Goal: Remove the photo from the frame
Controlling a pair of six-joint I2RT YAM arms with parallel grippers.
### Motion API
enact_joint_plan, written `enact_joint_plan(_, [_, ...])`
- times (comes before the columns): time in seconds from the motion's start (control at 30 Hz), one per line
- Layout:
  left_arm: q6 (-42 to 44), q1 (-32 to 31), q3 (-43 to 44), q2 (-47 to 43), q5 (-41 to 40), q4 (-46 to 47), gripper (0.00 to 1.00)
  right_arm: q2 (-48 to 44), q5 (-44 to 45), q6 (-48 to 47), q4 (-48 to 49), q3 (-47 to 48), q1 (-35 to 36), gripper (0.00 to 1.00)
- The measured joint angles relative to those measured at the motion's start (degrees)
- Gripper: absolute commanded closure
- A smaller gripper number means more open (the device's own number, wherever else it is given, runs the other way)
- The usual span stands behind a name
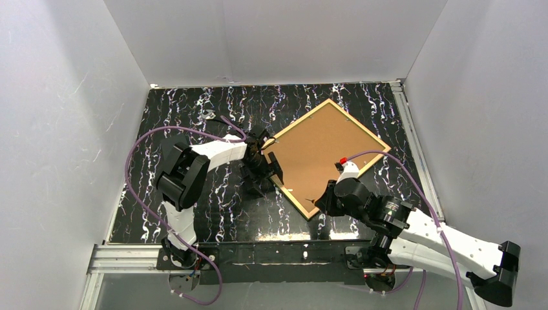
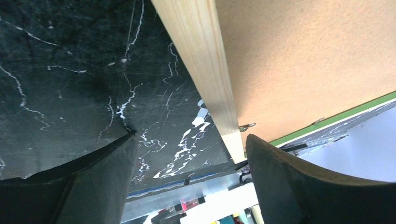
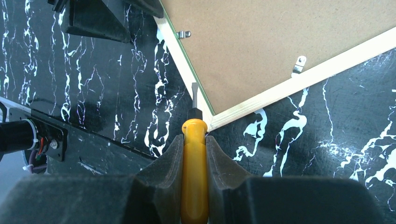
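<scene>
Frame lying face down on the black marbled table, set cornerwise between the two arms: pale wood rails around a brown backing board, with small metal clips along the rails (a thin green line of the front shows at one edge). Left gripper, jaws spread wide and empty, straddles the left rail. Right gripper clamps a yellow-handled screwdriver, its blade at the near corner.
</scene>
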Motion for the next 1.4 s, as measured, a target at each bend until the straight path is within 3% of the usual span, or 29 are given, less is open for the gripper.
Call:
enact_joint_plan(0.33, [-5.9,-1.8,0.0,0.5,-3.2,1.1,0.45,0.9,-1.4,0.1,1.4,0.0,0.0,0.99])
enact_joint_plan(0.6, [-8.0,-2.3,1.4,2.1,-2.9,1.5,0.46,0.9,-2.0,0.2,1.6,-0.4,0.0,0.99])
enact_joint_plan(0.67, [-8.1,-2.3,1.4,2.1,-2.9,1.5,0.54,0.9,-2.1,0.2,1.7,-0.7,0.0,0.99])
enact_joint_plan(0.73, [-8.3,-2.3,1.4,2.2,-2.9,1.6,0.70,1.1,-2.2,0.2,1.7,-0.7,0.0,0.99])
enact_joint_plan(0.8, [-8.2,-2.3,1.9,2.9,-2.4,2.8,0.79,1.3,-2.5,0.2,1.7,-0.7,0.0,0.99])
enact_joint_plan(1.1, [-2.6,-1.8,4.4,4.7,-1.2,0.7,1.00,6.2,-3.9,0.0,3.1,-0.7,0.6,0.99])
enact_joint_plan(1.4, [12.0,1.4,4.3,4.3,0.2,-5.9,1.00,17.0,-0.7,-0.1,4.7,3.7,6.2,0.99])
